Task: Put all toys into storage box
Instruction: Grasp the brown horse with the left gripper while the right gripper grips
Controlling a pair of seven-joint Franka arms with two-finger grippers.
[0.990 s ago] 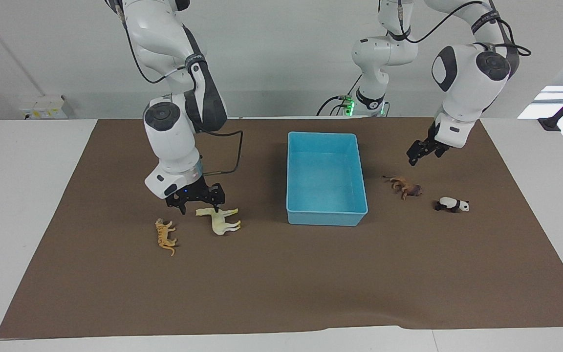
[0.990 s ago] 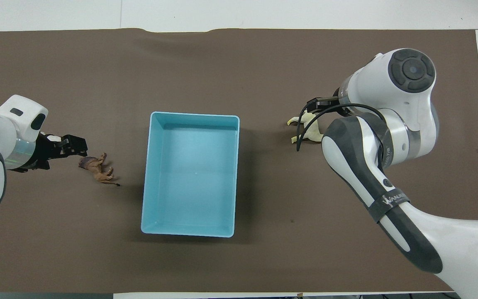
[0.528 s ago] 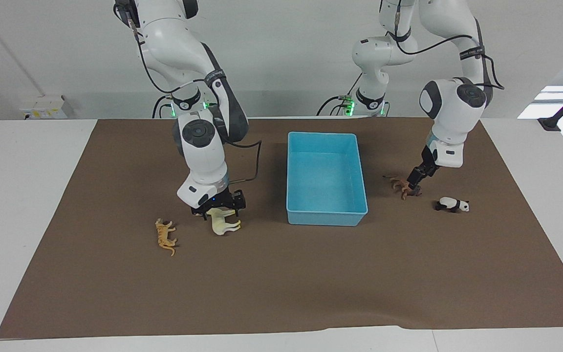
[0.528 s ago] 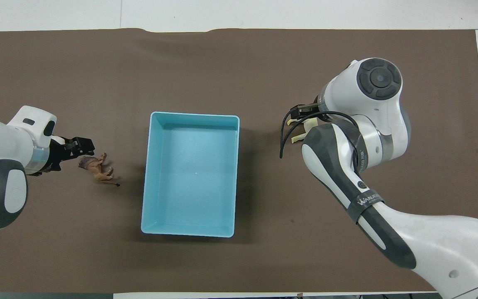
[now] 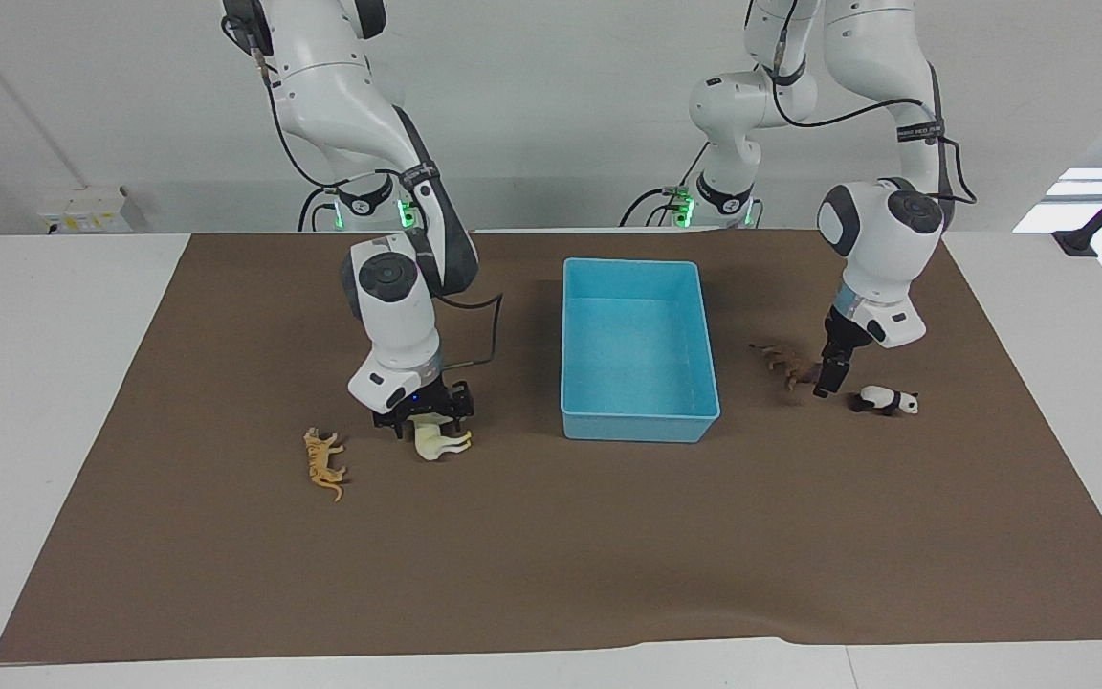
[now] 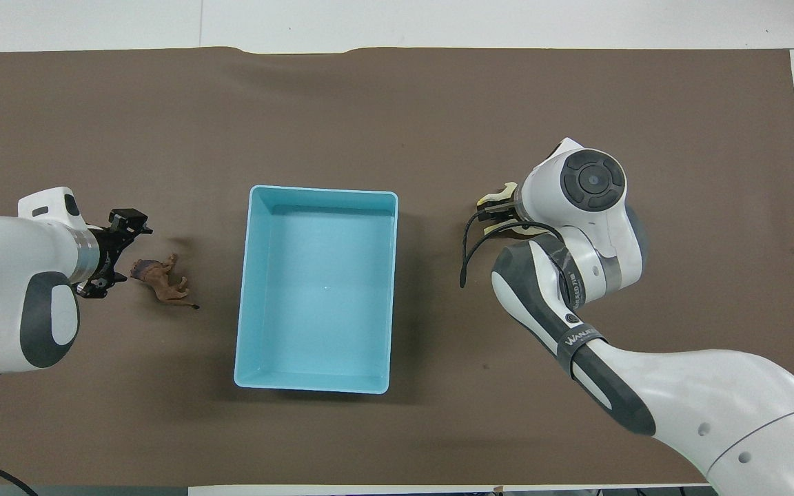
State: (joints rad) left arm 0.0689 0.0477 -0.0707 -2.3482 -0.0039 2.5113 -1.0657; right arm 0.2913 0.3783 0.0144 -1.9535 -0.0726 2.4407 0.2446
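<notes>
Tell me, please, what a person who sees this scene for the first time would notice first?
Probably the light blue storage box, empty in the middle of the brown mat. Next, the two arms working at once: the right gripper is down over the cream horse, and the left gripper is low between the brown lion and the panda. An orange tiger lies beside the horse.

Both arms bent low, left claw (image 5: 828, 380) open-fingered, right claw (image 5: 423, 418) down.
</notes>
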